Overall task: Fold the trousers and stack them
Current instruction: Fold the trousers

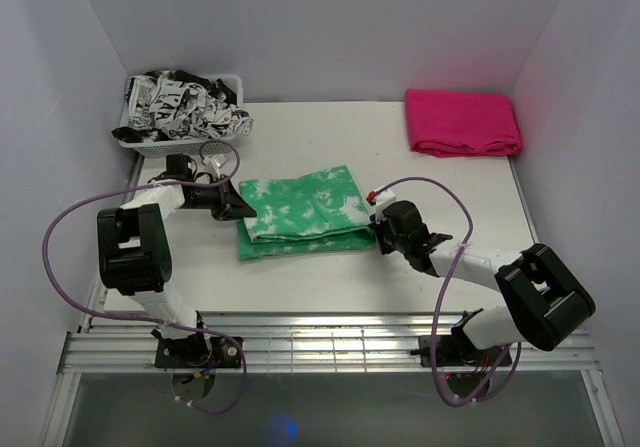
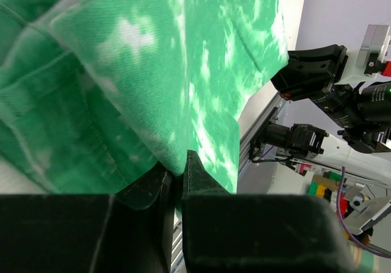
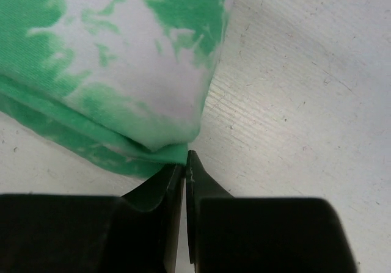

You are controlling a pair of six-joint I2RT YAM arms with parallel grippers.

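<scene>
So the trousers are lying roughly in the middle of the white surface, folded into a flat, chunky rectangle with the layered edges showing along the near side. They're bright green with cloudy white blotches.

Both arms are down at it, one on each end. The left fingers are at the left edge, clenched almost together with a flap of the green fabric hanging down into the thin gap between them, so they're grasping the trousers there. The right fingers are at the near right corner, pressed tight together right where the bottom layer's hem meets their tips, pinching that corner.

At the back left corner there's a white basket stuffed with crumpled black-and-white fabric. At the back right, well apart from the trousers, sits a folded pink cloth.
</scene>
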